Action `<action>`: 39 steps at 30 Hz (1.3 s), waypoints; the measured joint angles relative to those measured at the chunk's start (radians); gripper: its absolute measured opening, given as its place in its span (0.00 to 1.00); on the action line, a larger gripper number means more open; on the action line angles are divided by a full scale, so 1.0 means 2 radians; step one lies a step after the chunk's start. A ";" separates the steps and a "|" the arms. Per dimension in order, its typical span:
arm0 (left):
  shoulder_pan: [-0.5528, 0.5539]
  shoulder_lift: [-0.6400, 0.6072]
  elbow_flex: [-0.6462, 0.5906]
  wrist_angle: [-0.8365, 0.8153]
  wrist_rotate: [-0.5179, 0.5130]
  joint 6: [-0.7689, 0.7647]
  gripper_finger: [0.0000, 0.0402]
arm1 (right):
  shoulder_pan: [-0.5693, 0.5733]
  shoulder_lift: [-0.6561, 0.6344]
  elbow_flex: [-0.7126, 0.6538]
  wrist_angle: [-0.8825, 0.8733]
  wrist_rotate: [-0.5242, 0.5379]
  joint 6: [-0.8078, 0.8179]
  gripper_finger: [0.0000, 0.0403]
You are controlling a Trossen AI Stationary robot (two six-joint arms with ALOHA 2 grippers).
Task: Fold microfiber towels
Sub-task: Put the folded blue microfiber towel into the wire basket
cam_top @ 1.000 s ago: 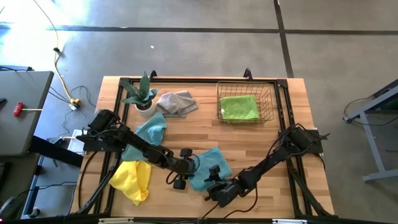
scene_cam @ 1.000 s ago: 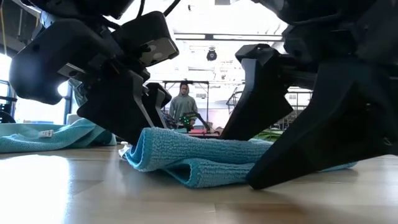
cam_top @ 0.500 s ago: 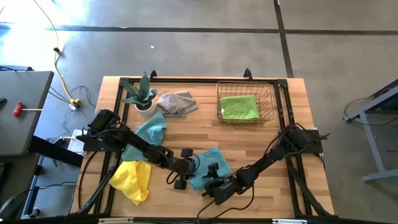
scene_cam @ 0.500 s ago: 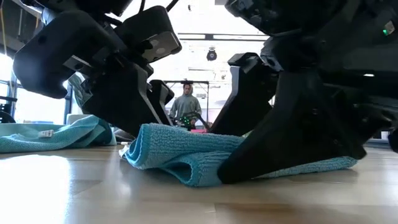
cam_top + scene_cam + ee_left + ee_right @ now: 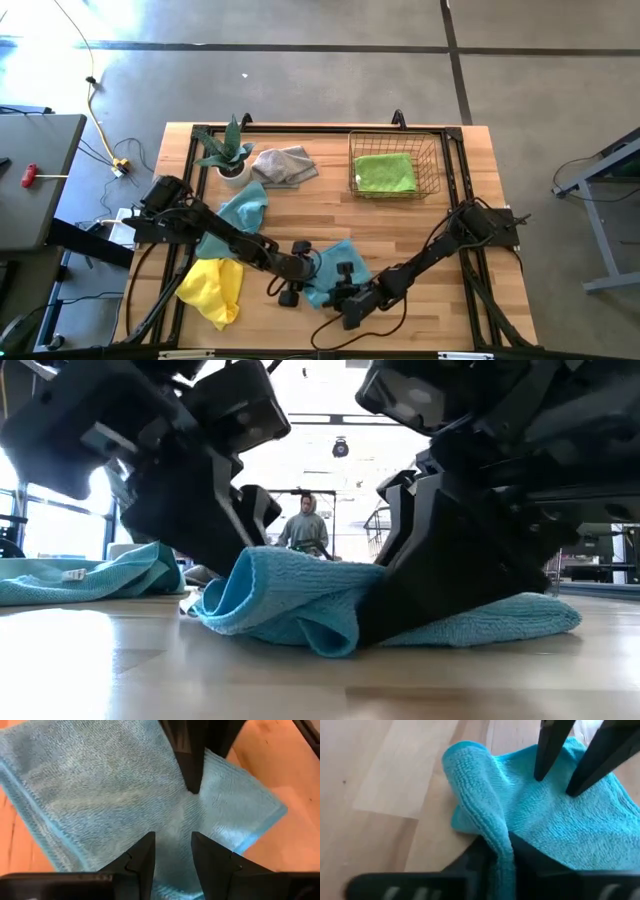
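I see the light blue towel (image 5: 555, 820) bunched into a raised fold, pinched by the right tool (image 5: 502, 857); left tool (image 5: 172, 852) spread over it on the wooden bench (image 5: 430, 225).

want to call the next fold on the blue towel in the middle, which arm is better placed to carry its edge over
Right, probably. The right hand is shut on a raised fold at the edge of the blue towel. The left hand is over the towel's left edge with a gap between its fingers, better placed to pin.

Blue towel (image 5: 335, 262) bunched front-center; green towel (image 5: 384, 173) folded in basket.
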 joint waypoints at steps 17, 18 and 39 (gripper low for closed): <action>-0.041 -0.177 0.000 -0.134 -0.016 0.004 0.29 | -0.051 -0.068 0.030 -0.094 -0.120 0.144 0.01; -0.045 -0.187 0.000 -0.137 -0.024 0.004 0.29 | -0.057 -0.078 0.030 -0.107 -0.120 0.153 0.01; -0.055 -0.309 0.001 -0.242 -0.153 0.034 0.29 | -0.264 -0.389 0.031 -0.404 -0.091 0.007 0.00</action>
